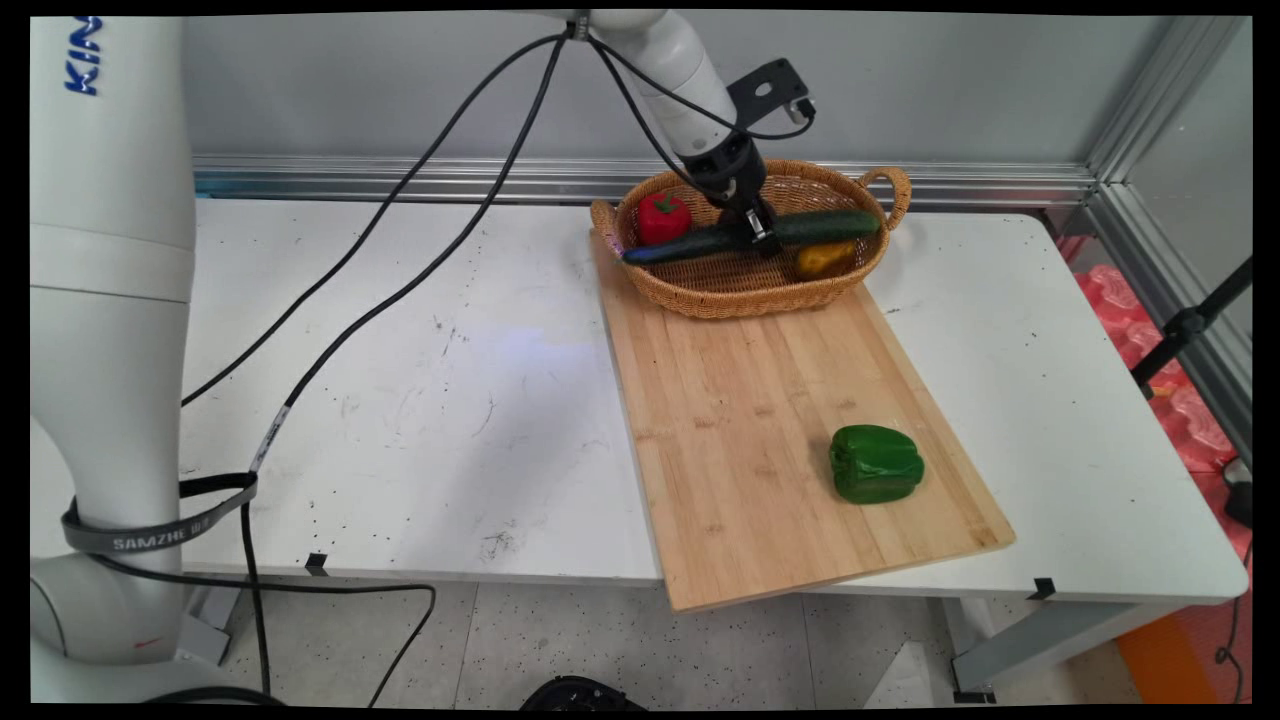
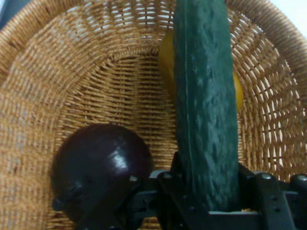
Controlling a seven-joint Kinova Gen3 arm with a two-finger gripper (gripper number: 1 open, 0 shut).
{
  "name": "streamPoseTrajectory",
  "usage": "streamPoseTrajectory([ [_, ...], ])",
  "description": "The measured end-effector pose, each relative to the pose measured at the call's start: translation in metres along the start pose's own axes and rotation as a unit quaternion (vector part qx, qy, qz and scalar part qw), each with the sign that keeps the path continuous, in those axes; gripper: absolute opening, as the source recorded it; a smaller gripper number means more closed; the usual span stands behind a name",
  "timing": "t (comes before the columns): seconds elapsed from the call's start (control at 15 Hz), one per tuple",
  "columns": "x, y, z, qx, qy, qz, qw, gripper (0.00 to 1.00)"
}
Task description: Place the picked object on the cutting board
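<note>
Cucumber [image 1: 752,236] lies lengthwise across the wicker basket [image 1: 752,290], its long axis running from the basket's left rim to just short of its right handle, with the left tip poking out past the weave. Your pincer [image 1: 757,230] sits at about the cucumber's middle, crosswise to that axis. In the hand view the cucumber [image 2: 206,110] runs straight up from between the black linkage and fills the gap, so the pincer looks clamped on the cucumber. Whether the cucumber's ends rest on the basket's rim or hang just above it, you cannot tell from either picture.

Inside the basket, a red pepper [image 1: 663,217] sits left of the pincer, behind the cucumber. A yellow pepper [image 1: 824,259] lies partly under the cucumber's right half, toward the basket's near wall.

Basket stands on the far end of a wooden cutting board [image 1: 740,420] on the white desk [image 1: 420,390]. A green pepper [image 1: 876,463] rests on the board, well apart from the basket, toward the board's near right corner.
</note>
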Motion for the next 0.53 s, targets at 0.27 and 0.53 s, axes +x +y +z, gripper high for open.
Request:
streamPoseTrajectory([
  [0.27,0.003,-0.001,-0.03,0.005,0.01,0.009,0.9999,0.0],
  [0.53,0.007,0.005,-0.065,0.008,0.021,0.011,0.9997,0.0],
])
